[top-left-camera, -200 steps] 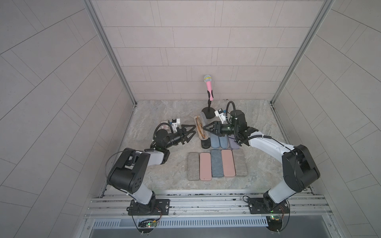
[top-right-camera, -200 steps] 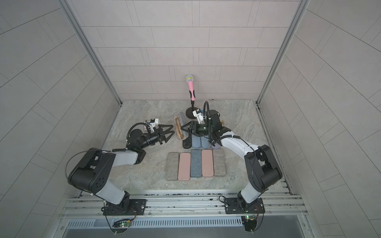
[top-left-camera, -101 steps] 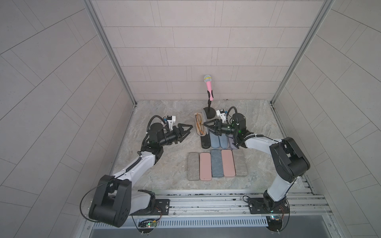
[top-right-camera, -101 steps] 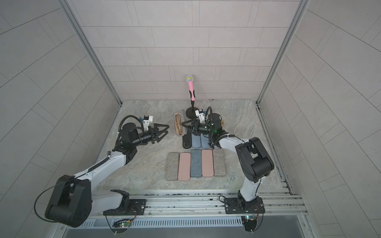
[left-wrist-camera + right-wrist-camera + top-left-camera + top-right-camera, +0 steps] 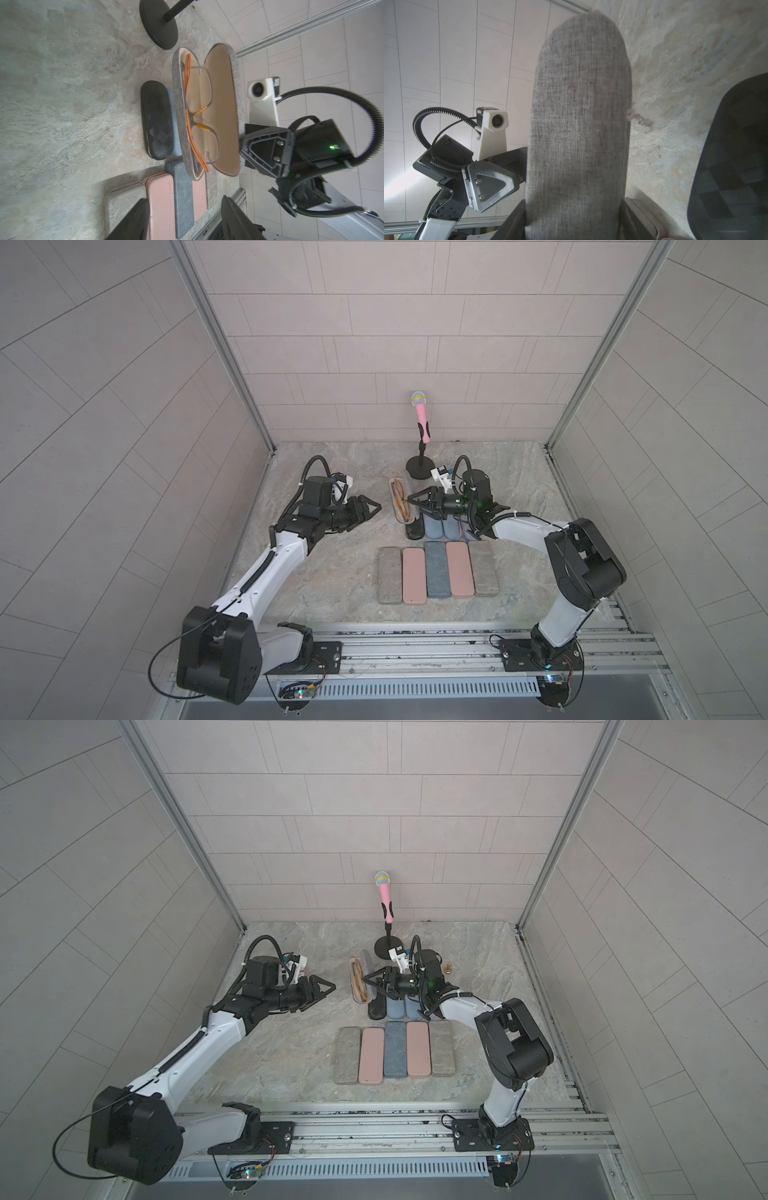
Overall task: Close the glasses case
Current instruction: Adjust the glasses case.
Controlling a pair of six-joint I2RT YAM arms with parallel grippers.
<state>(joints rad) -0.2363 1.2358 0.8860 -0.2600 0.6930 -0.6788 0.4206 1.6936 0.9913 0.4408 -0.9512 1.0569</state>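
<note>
- Our right pincer (image 5: 413,501), jaws about half spread, clasps the raised lid (image 5: 579,124) of the glasses case (image 5: 400,506) across its width.
- Our left pincer (image 5: 374,506) hangs agape and empty, left of the case, apart from it.
- We see the open case far of centre, glasses (image 5: 188,99) inside, just left of a black case (image 5: 415,531) and near of the microphone stand (image 5: 420,467).

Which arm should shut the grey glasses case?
Right. The right gripper sits behind the upright lid, jaws flanking it, so a push should fold it shut. The left gripper hangs clear of the case.
</note>
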